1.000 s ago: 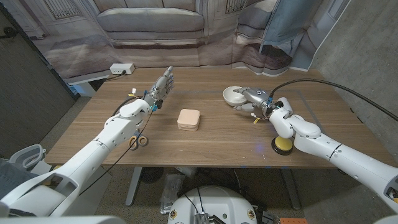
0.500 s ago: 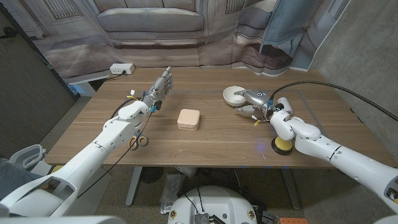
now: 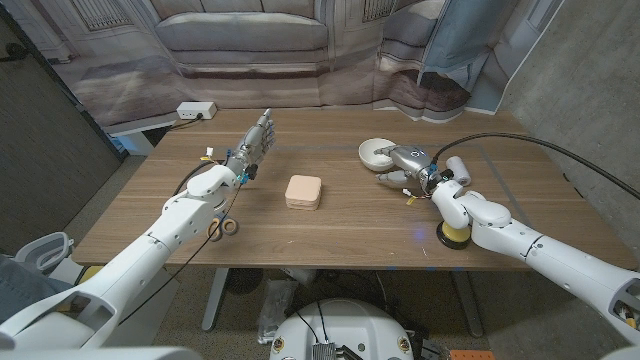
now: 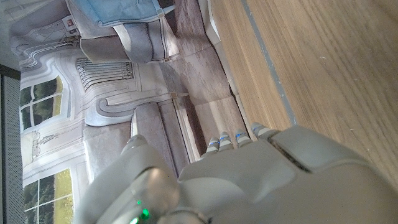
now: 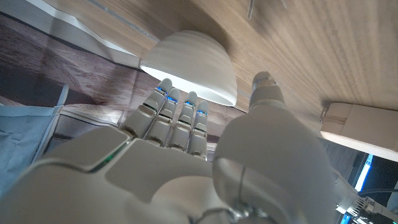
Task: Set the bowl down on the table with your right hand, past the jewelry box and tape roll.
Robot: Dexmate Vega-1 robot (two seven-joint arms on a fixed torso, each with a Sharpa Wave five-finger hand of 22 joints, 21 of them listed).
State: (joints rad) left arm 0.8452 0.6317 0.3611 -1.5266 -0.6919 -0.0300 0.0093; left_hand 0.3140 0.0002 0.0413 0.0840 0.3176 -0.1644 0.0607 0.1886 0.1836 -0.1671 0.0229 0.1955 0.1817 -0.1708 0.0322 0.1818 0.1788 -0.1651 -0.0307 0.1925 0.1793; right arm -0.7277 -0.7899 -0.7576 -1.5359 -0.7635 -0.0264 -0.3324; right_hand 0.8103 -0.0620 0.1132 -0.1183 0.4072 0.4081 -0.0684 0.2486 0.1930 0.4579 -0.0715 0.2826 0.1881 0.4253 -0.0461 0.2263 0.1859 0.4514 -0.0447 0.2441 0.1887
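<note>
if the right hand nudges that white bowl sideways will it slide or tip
Probably slide. The white bowl sits upright on the smooth wooden table and looks low and wide, so tipping seems unlikely. Its glossy rounded wall suggests a hard, rigid, possibly slippery surface. The right hand is beside it with fingers apart.

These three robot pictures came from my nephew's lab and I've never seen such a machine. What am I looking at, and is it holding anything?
It is a two-armed robot with fingered hands at a wooden table. The wide picture looks down from its head; the other two come from cameras on its wrists, so they look turned. On the table lie a white bowl, a beige jewelry box, a yellow push button and scissors. The right hand is beside the bowl, fingers apart, seemingly not gripping it. The left hand holds nothing.
</note>
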